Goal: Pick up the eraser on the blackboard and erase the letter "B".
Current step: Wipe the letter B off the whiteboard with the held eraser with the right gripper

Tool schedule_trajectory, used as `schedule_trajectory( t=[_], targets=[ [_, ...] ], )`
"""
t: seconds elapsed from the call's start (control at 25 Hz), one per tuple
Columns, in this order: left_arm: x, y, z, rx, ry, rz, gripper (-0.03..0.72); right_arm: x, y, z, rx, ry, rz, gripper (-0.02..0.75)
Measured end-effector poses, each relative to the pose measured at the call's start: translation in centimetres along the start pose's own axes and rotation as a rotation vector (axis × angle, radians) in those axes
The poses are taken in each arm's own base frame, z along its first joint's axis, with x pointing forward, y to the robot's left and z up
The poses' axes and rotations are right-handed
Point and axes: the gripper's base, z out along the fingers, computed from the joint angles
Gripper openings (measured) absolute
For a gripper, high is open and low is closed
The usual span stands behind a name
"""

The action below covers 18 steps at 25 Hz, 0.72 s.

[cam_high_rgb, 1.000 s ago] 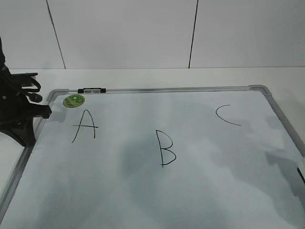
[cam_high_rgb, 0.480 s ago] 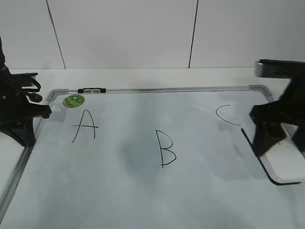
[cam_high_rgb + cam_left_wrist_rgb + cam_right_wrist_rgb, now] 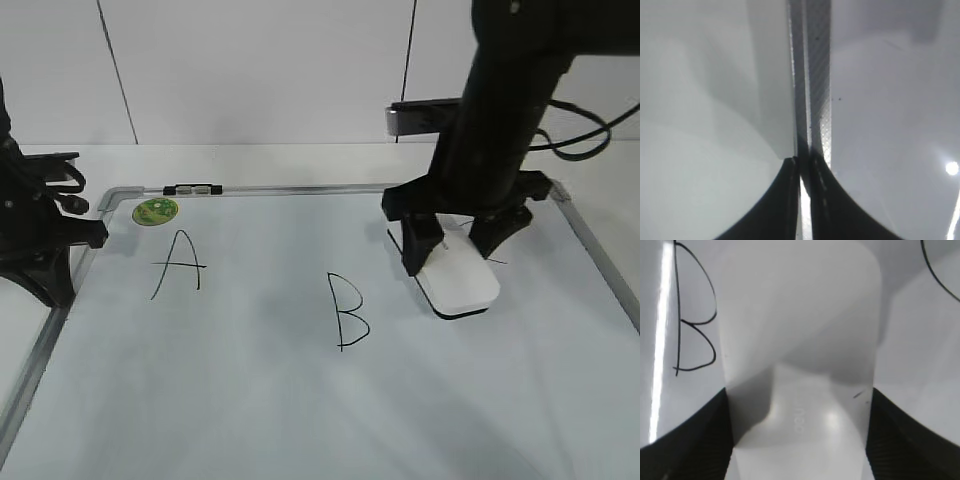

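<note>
My right gripper (image 3: 457,243) is shut on the white eraser (image 3: 458,280), one finger on each long side. The eraser is at or just above the blackboard (image 3: 300,400); I cannot tell whether it touches. It is a short way right of the letter "B" (image 3: 347,310). In the right wrist view the eraser (image 3: 800,340) fills the middle between my fingers (image 3: 690,440), with the "B" (image 3: 695,325) at the upper left. My left gripper (image 3: 95,232) is shut and empty at the board's left edge; in its wrist view the gripper (image 3: 802,167) hangs over the frame (image 3: 817,75).
The black "A" (image 3: 178,263) and a round green sticker (image 3: 155,211) are at the board's far left. A small black-and-silver clip (image 3: 193,188) sits on the top frame. The "C" (image 3: 940,275) is mostly hidden behind my right arm in the exterior view.
My right arm has come in from the right with the eraser and moved left across the "C" to just right of the "B". The left arm has not moved.
</note>
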Motion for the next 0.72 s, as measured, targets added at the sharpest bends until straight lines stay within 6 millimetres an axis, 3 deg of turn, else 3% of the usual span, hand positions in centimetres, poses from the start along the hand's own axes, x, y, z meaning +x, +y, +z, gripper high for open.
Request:
schedule_trajectory(
  t=[0.36,0.72],
  targets=[
    [0.0,0.0,0.0,0.000,0.002,0.000,0.019,-3.0,2.1,5.7,0.017,0.087,-0.049,0.549],
    [0.0,0.0,0.1,0.000,0.006,0.000,0.019,-3.3,2.5,6.1,0.014,0.108,-0.053,0.549]
  ],
)
